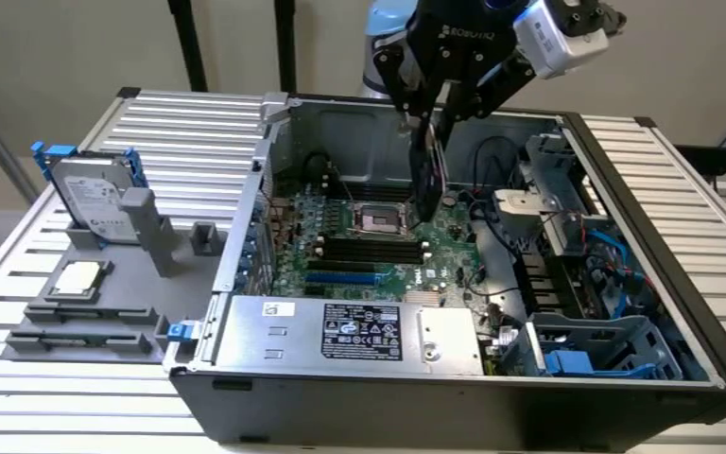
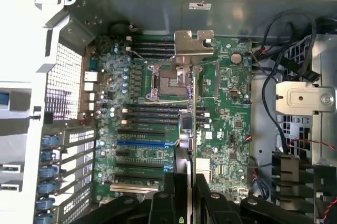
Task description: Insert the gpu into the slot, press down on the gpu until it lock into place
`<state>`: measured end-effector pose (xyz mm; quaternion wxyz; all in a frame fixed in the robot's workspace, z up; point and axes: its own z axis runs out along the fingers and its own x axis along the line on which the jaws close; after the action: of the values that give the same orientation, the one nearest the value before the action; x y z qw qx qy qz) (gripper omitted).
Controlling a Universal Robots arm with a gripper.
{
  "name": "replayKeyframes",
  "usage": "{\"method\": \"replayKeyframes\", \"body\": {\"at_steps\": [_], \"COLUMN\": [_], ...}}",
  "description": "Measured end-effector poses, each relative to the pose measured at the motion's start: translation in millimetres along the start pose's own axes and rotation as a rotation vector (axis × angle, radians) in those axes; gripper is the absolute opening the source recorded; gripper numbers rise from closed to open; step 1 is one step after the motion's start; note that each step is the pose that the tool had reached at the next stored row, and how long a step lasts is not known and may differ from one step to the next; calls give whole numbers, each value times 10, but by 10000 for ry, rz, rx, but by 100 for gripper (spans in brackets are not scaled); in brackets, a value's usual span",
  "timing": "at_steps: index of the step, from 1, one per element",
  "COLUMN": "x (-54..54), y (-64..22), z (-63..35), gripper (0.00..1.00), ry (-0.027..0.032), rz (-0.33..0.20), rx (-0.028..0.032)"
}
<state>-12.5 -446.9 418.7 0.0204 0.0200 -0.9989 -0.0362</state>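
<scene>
My gripper (image 1: 437,112) is shut on the gpu (image 1: 429,180), a thin black card that hangs edge-down inside the open computer case, above the motherboard near the CPU socket (image 1: 380,219). From the wrist, the gpu (image 2: 192,124) appears edge-on, with its silver bracket (image 2: 194,42) at the far end and my gripper (image 2: 190,195) clamped on the near end. The blue slot (image 1: 341,279) lies on the board toward the front of the case, to the exterior view's left of the card. From the wrist, that slot (image 2: 142,143) sits apart from the card's edge, with nothing in it.
A silver power supply box (image 1: 351,331) fills the case's front. Black memory slots (image 1: 356,251) lie between socket and blue slot. Cables and a drive cage (image 1: 590,274) crowd the exterior view's right. A hard drive (image 1: 92,199) and grey fixtures stand outside on the slatted table.
</scene>
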Motion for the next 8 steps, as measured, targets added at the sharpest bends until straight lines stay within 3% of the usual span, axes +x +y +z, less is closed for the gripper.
{"method": "replayKeyframes", "body": {"at_steps": [8], "x": [-2], "y": [-3], "z": [44], "gripper": [26], "ry": [108], "rz": [-1461], "rx": [61]}}
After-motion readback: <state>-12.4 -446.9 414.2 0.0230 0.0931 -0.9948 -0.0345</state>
